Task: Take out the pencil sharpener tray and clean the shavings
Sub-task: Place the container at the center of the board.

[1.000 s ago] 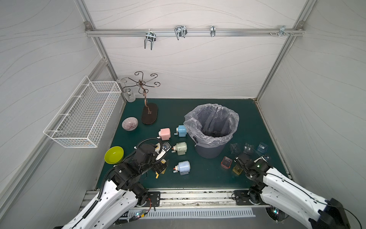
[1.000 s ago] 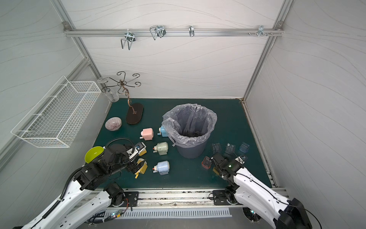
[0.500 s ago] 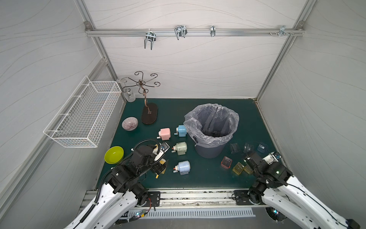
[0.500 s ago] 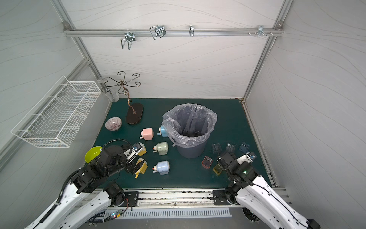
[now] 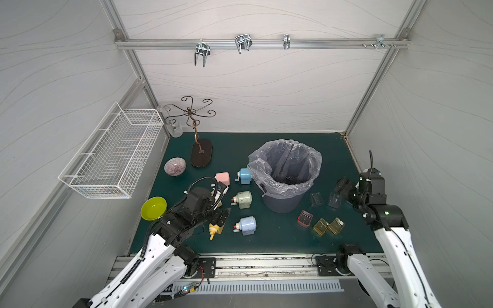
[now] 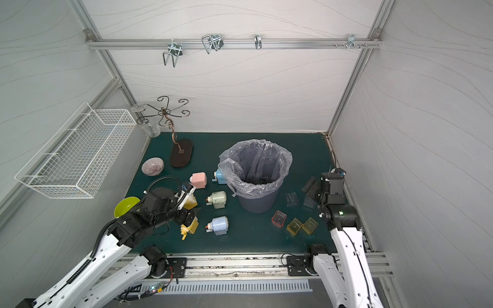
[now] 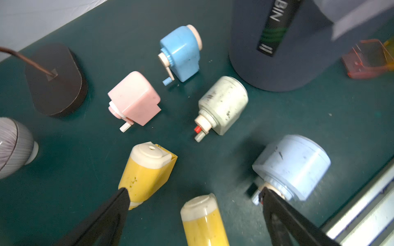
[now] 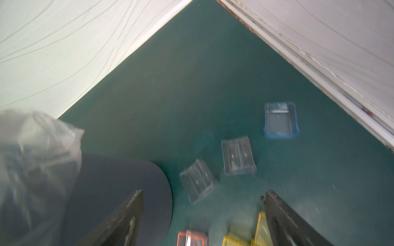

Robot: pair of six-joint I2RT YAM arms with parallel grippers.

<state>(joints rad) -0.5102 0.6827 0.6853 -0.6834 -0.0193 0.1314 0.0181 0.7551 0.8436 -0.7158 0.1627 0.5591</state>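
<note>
The left claw (image 7: 194,190) hangs wide open and empty above a yellow crank pencil sharpener with a cream cap (image 7: 202,219) on the dark green worktop (image 5: 269,240). A second yellow sharpener (image 7: 147,172) stands just beside it. A pink sharpener (image 5: 223,178), a bright blue sharpener (image 5: 245,174), a scuffed pale green sharpener (image 5: 243,199) and a pale blue sharpener (image 5: 246,225) stand near them. A dark grey bin lined with a clear plastic bag (image 5: 282,205) stands between them and the trays. The sharpener trays lie out on the worktop on the bin's right. Two clear plastic trays (image 5: 316,199) (image 5: 334,200) and a blue-tinted tray (image 8: 280,120) lie farther back. A red tray (image 5: 305,218) and two amber trays (image 5: 321,226) (image 5: 336,225) lie nearer the front edge. The right claw (image 8: 202,191) hovers over this group with its jaws spread wide and nothing between them, though its wrist view is blurred. A dark scatter that looks like shavings (image 6: 262,180) lies at the bottom of the bag.
</note>
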